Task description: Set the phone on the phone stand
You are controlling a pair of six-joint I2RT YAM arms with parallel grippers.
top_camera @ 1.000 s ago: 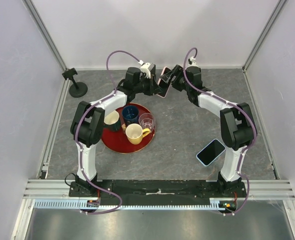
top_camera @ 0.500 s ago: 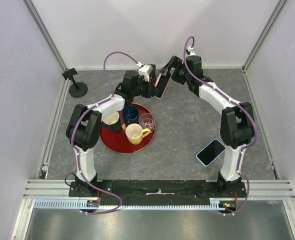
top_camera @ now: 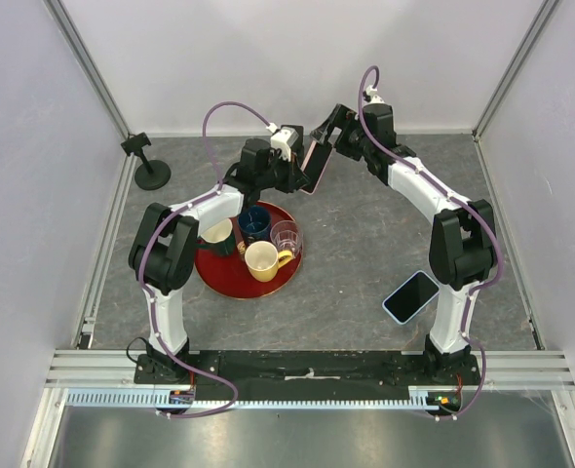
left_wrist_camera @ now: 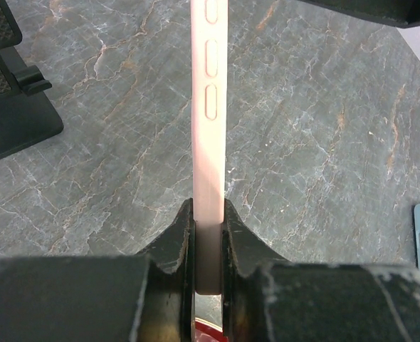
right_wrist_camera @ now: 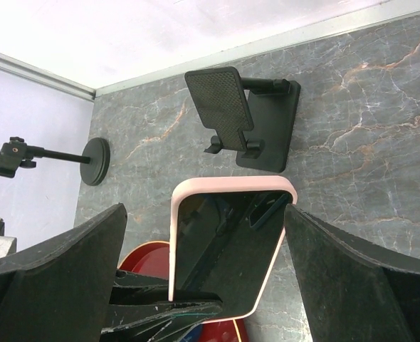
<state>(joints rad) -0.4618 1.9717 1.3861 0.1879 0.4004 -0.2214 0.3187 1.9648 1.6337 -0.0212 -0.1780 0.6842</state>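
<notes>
My left gripper [top_camera: 305, 168] is shut on the lower end of a pink-cased phone [top_camera: 317, 164] and holds it on edge above the table. In the left wrist view the phone [left_wrist_camera: 210, 107] runs straight up from between the fingers [left_wrist_camera: 181, 235]. My right gripper [top_camera: 328, 132] is open just behind the phone; in its wrist view the dark screen [right_wrist_camera: 224, 256] lies between its spread fingers [right_wrist_camera: 67, 285]. The black phone stand [right_wrist_camera: 238, 117] sits on the table beyond the phone, also at the left wrist view's upper left [left_wrist_camera: 11, 92]. In the top view the left arm hides part of it.
A red tray [top_camera: 219, 283] with several cups sits under the left arm. A second, blue-cased phone [top_camera: 410, 296] lies near the right arm's base. A black round-based post [top_camera: 151, 171] stands at the back left corner. Walls enclose the table on three sides.
My right gripper has opened, let go of the pink phone and drawn back towards the rear wall. My left gripper keeps hold of the phone and has shifted slightly.
</notes>
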